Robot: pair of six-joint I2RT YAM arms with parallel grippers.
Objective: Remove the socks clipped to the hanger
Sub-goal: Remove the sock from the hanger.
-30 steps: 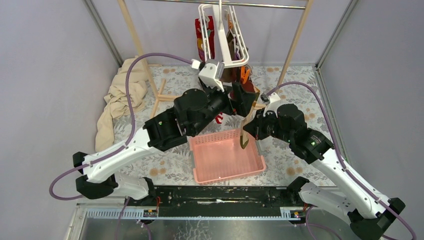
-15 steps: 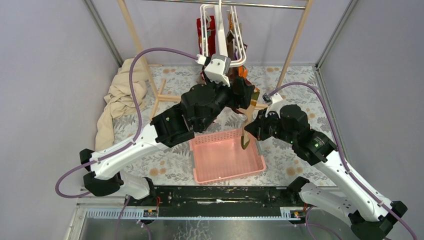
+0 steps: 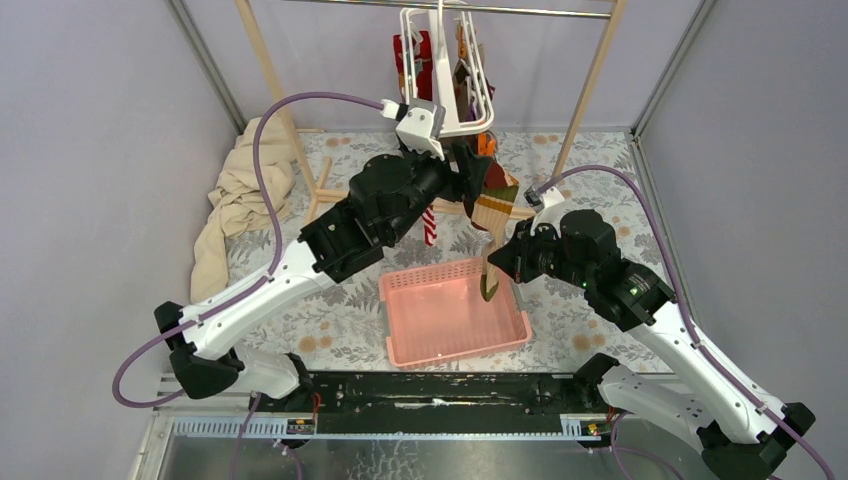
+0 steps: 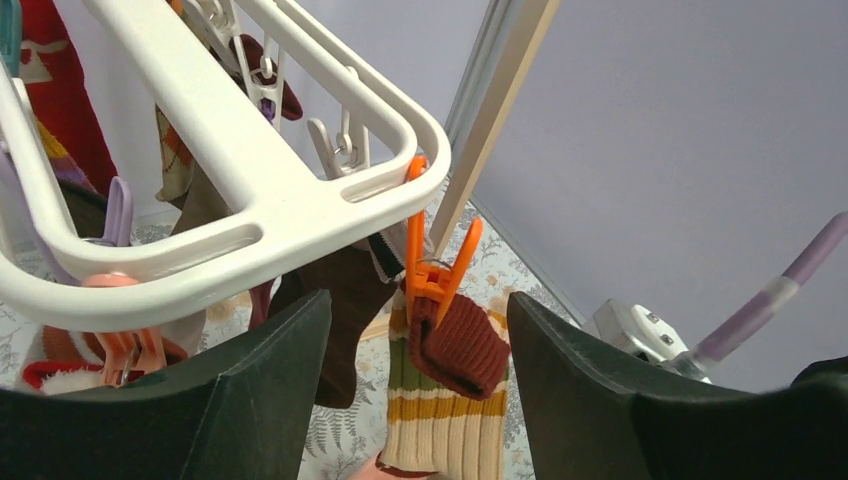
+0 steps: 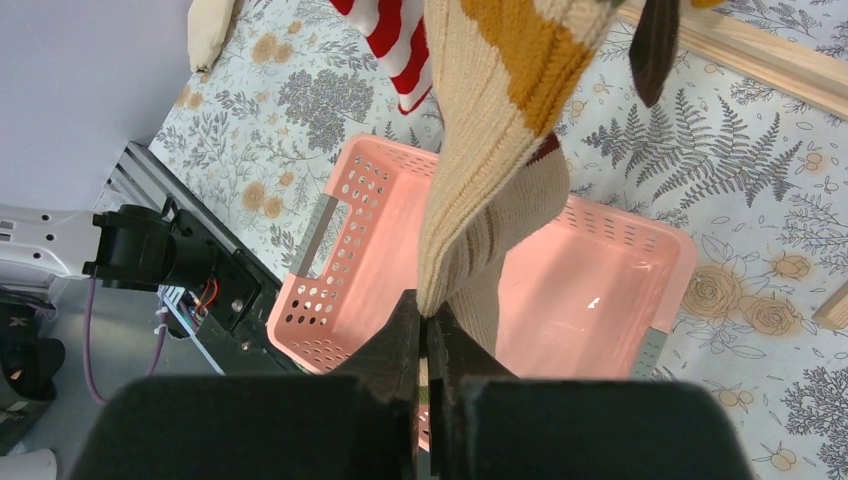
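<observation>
a: where do things stand on the hanger?
b: the hanger (image 3: 447,95) hangs from the rail (image 3: 540,12) at the far middle, several socks (image 3: 408,62) clipped under it. 1 beige striped sock (image 5: 490,150) dangles from the orange clip (image 4: 437,265) at its near right corner, its lower end reaching down over the pink basket (image 3: 400,330).
a: and the right gripper?
b: the right gripper (image 5: 425,325) is pinched tight on the lower end of that sock, above the basket's far right part. the fabric runs up from it fairly taut, i'd say.
a: the left one?
b: the left gripper (image 4: 417,320) sits just under the hanger's corner with its fingers (image 4: 265,390) spread wide, 1 on each side of the clip and the sock's maroon cuff. neither finger touches the clip that i can see.
a: so which step is this?
b: freeing this 1 sock, i judge. the bottom is held, the top is still clipped.
a: what does the next move need?
b: probably the left fingers lining up on the clip's 2 orange handles and squeezing so it lets go, while the right keeps its hold and the sock can fall toward the basket. the clip swings freely on the bar, so a squeeze off-centre could just push it aside.
</observation>
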